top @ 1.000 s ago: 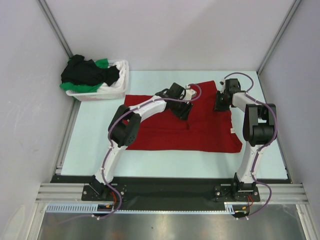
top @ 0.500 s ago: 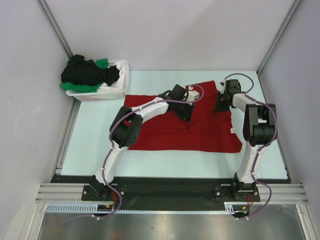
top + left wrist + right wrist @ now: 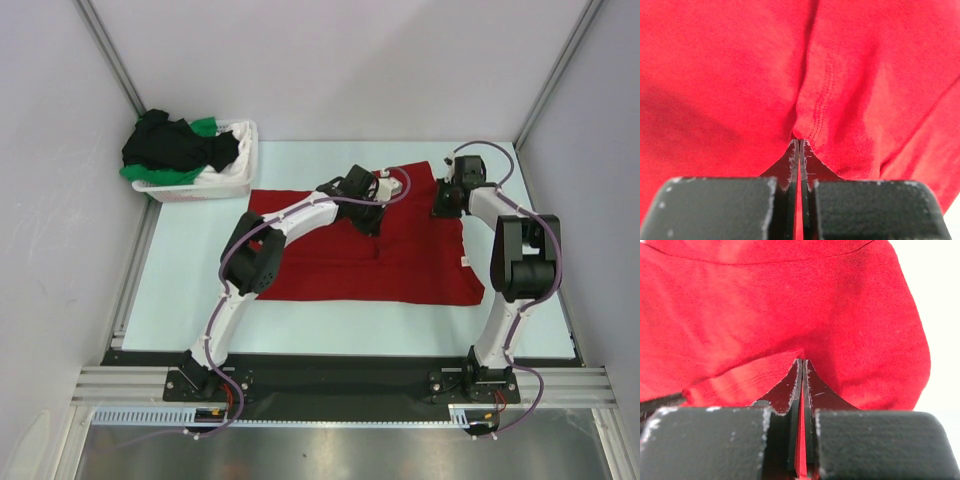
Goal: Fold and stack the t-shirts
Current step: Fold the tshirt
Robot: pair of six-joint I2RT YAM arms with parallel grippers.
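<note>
A bright red t-shirt (image 3: 400, 265) lies spread flat across the middle of the table, with a pale label (image 3: 464, 261) at its right edge. My left gripper (image 3: 367, 220) is down on the shirt's upper middle. In the left wrist view this gripper (image 3: 799, 143) is shut on a pinched ridge of red cloth (image 3: 840, 75) beside a stitched hem. My right gripper (image 3: 440, 208) is at the shirt's far right corner. In the right wrist view it (image 3: 801, 361) is shut on a fold of the red t-shirt (image 3: 790, 305), with a thin strip of cloth between its fingers. Black (image 3: 170, 145) and green (image 3: 205, 126) t-shirts lie heaped in the basket.
A white plastic laundry basket (image 3: 235, 175) stands at the back left corner of the pale table (image 3: 190, 270). Grey walls close in the back and both sides. Bare table shows left of the shirt and along the right edge (image 3: 940, 315).
Both grippers have closed on the red cloth. The left gripper shifted slightly right and away from the bases, and the right one rose a little.
</note>
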